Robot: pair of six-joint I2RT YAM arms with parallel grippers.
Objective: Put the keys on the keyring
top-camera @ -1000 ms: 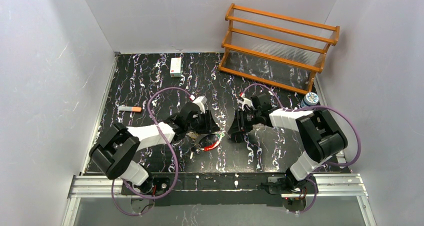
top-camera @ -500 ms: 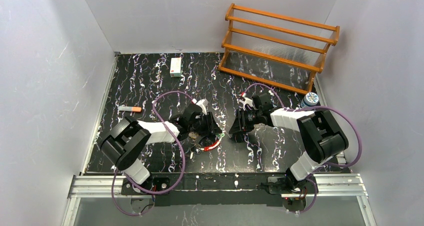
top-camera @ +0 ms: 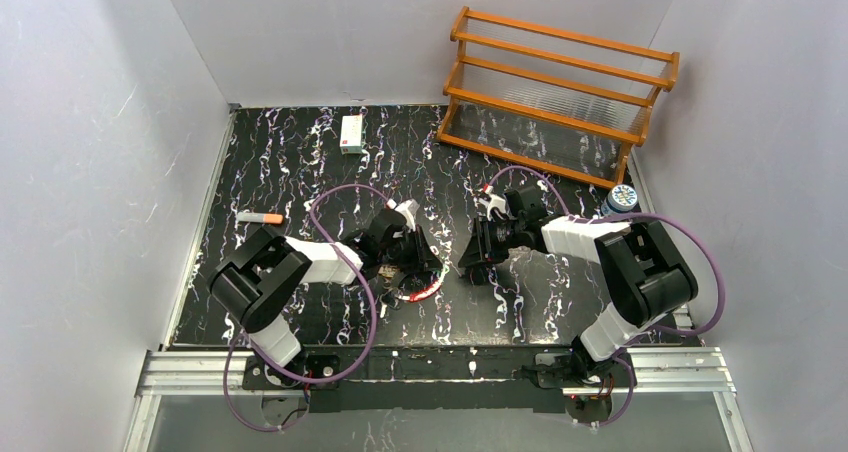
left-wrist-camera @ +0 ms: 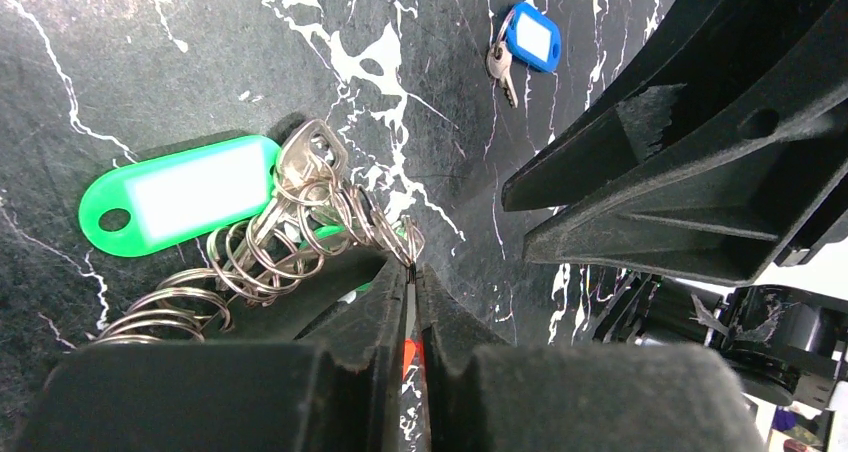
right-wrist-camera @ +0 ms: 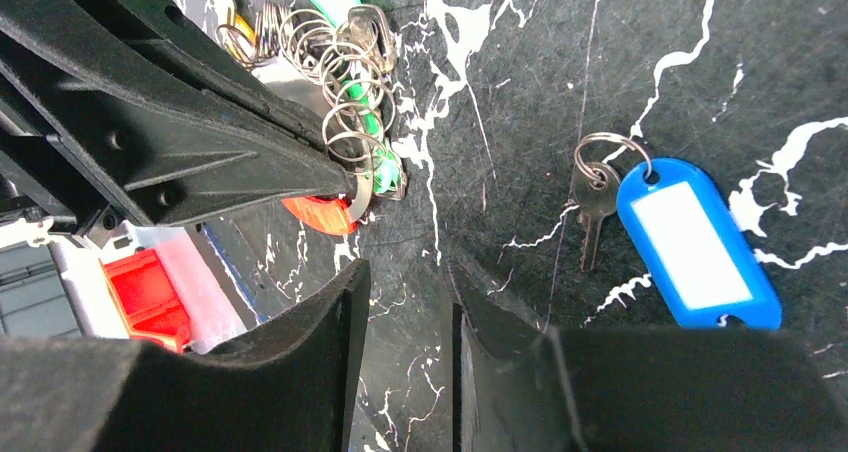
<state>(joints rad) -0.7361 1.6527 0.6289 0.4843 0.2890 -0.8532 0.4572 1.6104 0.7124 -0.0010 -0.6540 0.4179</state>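
At the left hand (left-wrist-camera: 411, 272) tips, keyring (left-wrist-camera: 300, 240) wire pinched.

Left tool (left-wrist-camera: 412, 277): tips almost together, nipping a wire loop of the keyring (left-wrist-camera: 300, 252).
Green key (left-wrist-camera: 180, 194): touching the loops.
Blue key (left-wrist-camera: 528, 40): well apart, on the surface (left-wrist-camera: 200, 52).

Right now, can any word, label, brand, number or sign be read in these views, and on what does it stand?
No text can be read anywhere.
small white box: red-marked print, too small to read.
blue tag: white insert blank.
green tag: white insert blank.
round patterned lid: too blurred to read.
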